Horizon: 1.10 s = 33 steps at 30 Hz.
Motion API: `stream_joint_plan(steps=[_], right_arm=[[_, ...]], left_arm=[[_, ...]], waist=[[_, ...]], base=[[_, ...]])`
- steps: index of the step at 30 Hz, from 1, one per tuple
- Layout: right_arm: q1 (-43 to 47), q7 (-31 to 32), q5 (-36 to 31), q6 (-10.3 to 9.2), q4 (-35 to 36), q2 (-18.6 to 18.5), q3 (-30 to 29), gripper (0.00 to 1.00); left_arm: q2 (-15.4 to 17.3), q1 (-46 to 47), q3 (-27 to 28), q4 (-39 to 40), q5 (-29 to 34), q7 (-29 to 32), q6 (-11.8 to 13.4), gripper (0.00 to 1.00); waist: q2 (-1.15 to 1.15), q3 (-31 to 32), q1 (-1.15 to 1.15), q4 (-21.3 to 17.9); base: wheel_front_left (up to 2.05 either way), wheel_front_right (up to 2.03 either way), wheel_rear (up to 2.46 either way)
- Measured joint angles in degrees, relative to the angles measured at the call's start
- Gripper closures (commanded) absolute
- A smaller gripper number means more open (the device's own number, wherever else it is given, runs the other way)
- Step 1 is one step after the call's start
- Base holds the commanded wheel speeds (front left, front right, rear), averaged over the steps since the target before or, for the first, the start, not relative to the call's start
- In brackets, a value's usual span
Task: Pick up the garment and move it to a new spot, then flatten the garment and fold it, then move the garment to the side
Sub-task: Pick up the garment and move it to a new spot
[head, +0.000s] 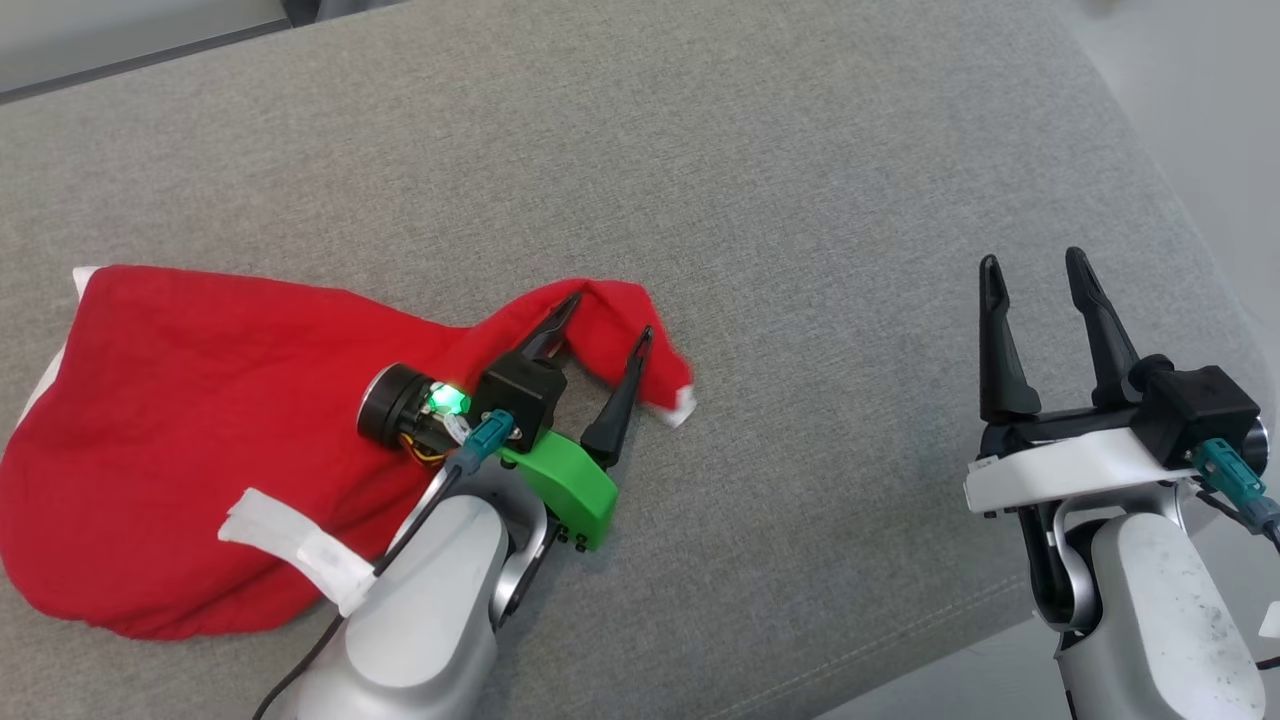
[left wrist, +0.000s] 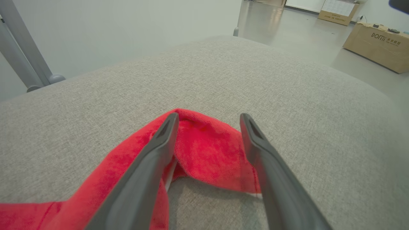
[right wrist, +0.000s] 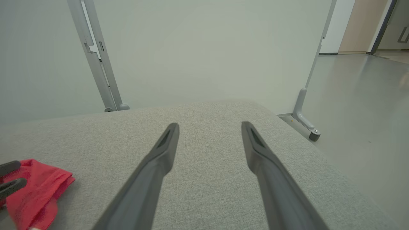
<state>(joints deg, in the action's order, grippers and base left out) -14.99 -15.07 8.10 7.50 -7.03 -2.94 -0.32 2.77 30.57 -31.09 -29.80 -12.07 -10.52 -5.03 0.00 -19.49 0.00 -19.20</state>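
Note:
A red garment [head: 180, 420] with white trim lies crumpled on the left of the grey cushion [head: 760, 180]. One narrow part of it stretches right to a white-tipped end. My left gripper [head: 608, 320] stands open over that narrow part, one finger on each side of the red cloth [left wrist: 207, 153], gripping nothing. My right gripper [head: 1035, 265] is open over bare cushion at the right, well apart from the garment. In the right wrist view the garment's tip [right wrist: 35, 191] shows at the lower left, beside the left gripper's fingertips [right wrist: 12, 183], left of my own spread right gripper [right wrist: 210, 125].
The cushion's right edge [head: 1200, 260] and front edge drop to a pale floor. Grey metal frame legs [right wrist: 96, 57] stand behind the cushion, one with a caster [right wrist: 314, 135]. Cardboard boxes [left wrist: 380, 44] sit on the floor farther off.

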Motion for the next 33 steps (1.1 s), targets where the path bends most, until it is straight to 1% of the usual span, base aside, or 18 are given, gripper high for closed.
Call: stream_joint_plan(steps=[4,9,14,18,20,22,23,24,29,33], right_arm=[[-0.03,0.0,-0.71,0.0,-0.53,0.04,-0.3,0.0],[-0.1,0.0,-1.3,0.0,-0.96,0.05,-0.55,0.0],[-0.1,0.0,-2.12,-0.01,-1.71,0.1,-0.47,0.0],[-0.04,0.0,-2.82,0.0,-2.23,-0.07,-0.51,0.0],[0.15,0.0,-2.9,-0.01,-2.53,-0.2,-0.67,0.0],[0.31,0.0,-3.15,0.0,-2.99,-0.43,-0.77,0.0],[0.31,0.0,-3.15,0.0,-2.99,-0.43,-0.77,0.0],[0.41,0.0,-3.2,0.0,-3.59,-0.65,-0.87,0.0],[1.0,0.0,-3.2,0.0,-4.75,-0.68,-0.87,0.0],[2.23,0.0,-3.08,0.0,-5.84,-1.1,-0.45,0.0]], left_arm=[[-0.01,0.49,0.21,-0.51,-0.9,-2.02,1.62,0.0],[0.41,-1.59,4.36,0.59,-4.02,-3.5,4.26,0.0],[3.22,-4.78,9.85,4.09,-6.35,-4.12,7.62,0.0],[4.82,-7.85,14.17,7.55,-8.4,-4.25,9.89,0.0],[6.14,-9.22,15.69,8.58,-8.65,-4.25,10.73,0.0],[7.01,-10.31,16.77,9.46,-9.05,-4.25,11.2,0.0],[7.01,-10.31,16.77,9.46,-9.05,-4.25,11.2,0.0],[7.73,-11.22,17.64,10.07,-9.24,-4.26,11.35,0.0],[9.32,-13.17,18.75,11.07,-9.43,-4.26,11.61,0.0],[9.5,-15.72,18.76,12.6,-9.9,-4.26,11.76,0.0]], waist=[[0.0,0.09,0.0,1.24],[0.0,1.12,0.0,4.16],[0.0,2.78,0.0,8.16],[0.0,4.01,0.0,11.36],[0.0,4.6,0.0,12.91],[0.0,5.21,0.0,14.41],[0.0,5.21,0.0,14.41],[0.0,5.83,0.0,15.74],[0.0,7.66,0.0,17.58],[0.0,10.27,0.0,18.64]], base=[[0.0,0.0,0.0],[0.0,0.0,0.0],[0.0,0.0,0.0],[0.0,0.0,0.0],[0.0,0.0,0.0],[0.0,0.0,0.0],[0.0,0.0,0.0],[0.0,0.0,0.0],[0.0,0.0,0.0],[0.0,0.0,0.0]])
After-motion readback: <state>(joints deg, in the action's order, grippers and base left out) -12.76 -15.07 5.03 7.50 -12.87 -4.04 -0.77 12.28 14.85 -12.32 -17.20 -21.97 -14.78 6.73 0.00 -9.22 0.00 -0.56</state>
